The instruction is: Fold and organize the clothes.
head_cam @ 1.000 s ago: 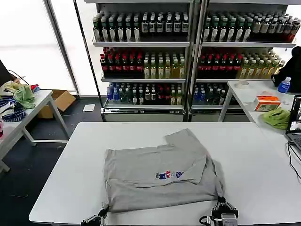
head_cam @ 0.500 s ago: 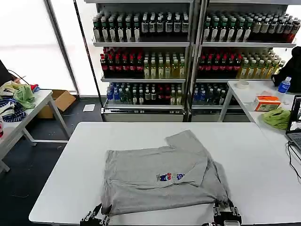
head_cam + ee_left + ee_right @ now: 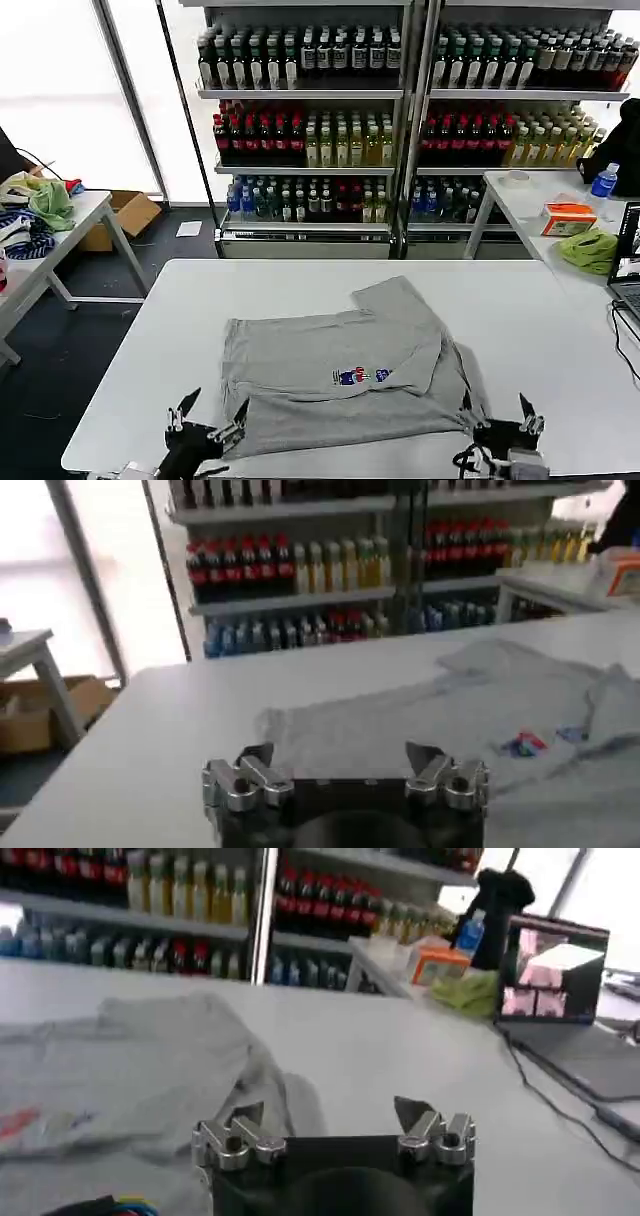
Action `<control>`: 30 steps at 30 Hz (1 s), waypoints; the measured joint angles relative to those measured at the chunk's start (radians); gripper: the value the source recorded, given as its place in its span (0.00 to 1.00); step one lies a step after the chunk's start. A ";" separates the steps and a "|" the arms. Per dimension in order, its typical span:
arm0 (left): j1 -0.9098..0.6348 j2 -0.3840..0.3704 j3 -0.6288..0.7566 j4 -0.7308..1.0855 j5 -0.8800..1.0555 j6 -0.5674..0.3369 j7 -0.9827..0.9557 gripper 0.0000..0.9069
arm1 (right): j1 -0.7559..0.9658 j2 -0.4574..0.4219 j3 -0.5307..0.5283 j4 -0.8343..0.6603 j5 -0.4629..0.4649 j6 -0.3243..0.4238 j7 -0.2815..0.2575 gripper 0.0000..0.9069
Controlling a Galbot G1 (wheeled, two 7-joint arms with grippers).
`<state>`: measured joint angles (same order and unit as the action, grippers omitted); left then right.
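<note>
shirt (image 3: 340, 375) lies half folded on the table (image 3: 300, 285); your left gripper (image 3: 208, 420) and right gripper (image 3: 497, 418) hang wide and empty at its near corners. pinch both hem corners evenly, then lift together.

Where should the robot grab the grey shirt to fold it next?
Probably the near hem corners of the grey shirt, coming from the robot's side. The shirt lies flat with that edge closest, and the left gripper and right gripper hover open at those corners.

Both grippers have let go of the grey shirt (image 3: 340, 375): left gripper (image 3: 210, 418) and right gripper (image 3: 497, 413) now splayed, lifted at the frame's bottom
</note>
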<state>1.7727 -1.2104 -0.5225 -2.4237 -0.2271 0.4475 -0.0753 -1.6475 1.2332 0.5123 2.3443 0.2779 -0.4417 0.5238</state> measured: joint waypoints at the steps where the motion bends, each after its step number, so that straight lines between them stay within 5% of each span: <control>1: -0.015 0.004 -0.003 0.002 -0.002 -0.007 0.006 1.00 | 0.023 -0.002 0.005 -0.014 0.009 0.012 -0.008 1.00; 15: -0.344 0.073 0.012 0.202 -0.125 -0.014 0.056 1.00 | 0.417 -0.043 0.003 -0.254 0.100 -0.024 -0.077 1.00; 30: -0.677 0.162 0.107 0.517 -0.258 0.065 0.080 1.00 | 0.871 -0.019 -0.172 -0.683 0.181 -0.101 -0.172 1.00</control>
<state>1.0961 -1.0479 -0.4159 -1.9068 -0.4851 0.5129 0.0048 -0.7768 1.2140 0.3398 1.6610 0.4594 -0.5425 0.3518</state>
